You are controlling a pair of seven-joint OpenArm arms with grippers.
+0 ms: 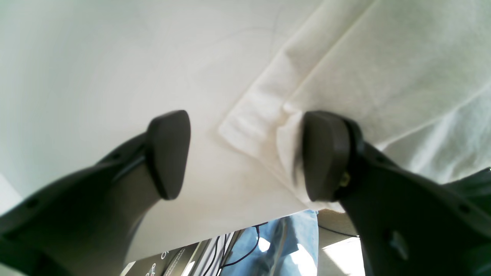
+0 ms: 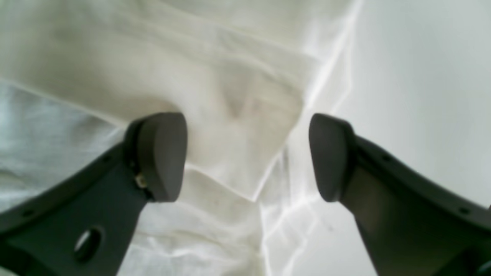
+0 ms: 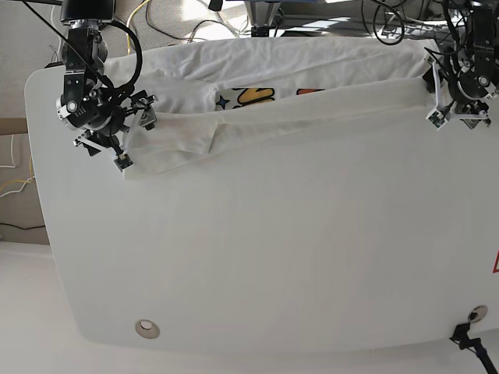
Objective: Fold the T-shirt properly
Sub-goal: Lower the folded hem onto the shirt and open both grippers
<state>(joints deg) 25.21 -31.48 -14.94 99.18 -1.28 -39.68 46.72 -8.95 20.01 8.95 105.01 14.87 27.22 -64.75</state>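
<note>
The T-shirt [image 3: 296,117] lies along the far edge of the white counter [image 3: 273,257], folded into a long band, and a small part of its coloured print shows in the middle. The counter surface is plain white with rounded corners, and it has a small round metal fitting [image 3: 146,329] near the front edge. Behind the counter, cables [image 3: 203,19] lie on the floor in bright light. The right tool [image 2: 247,157] is at one end of the band with its jaws wide apart, and folded cloth lies between them, not gripped. The left tool [image 1: 245,155] is at the other end, also spread wide; one finger touches the hem corner.
</note>
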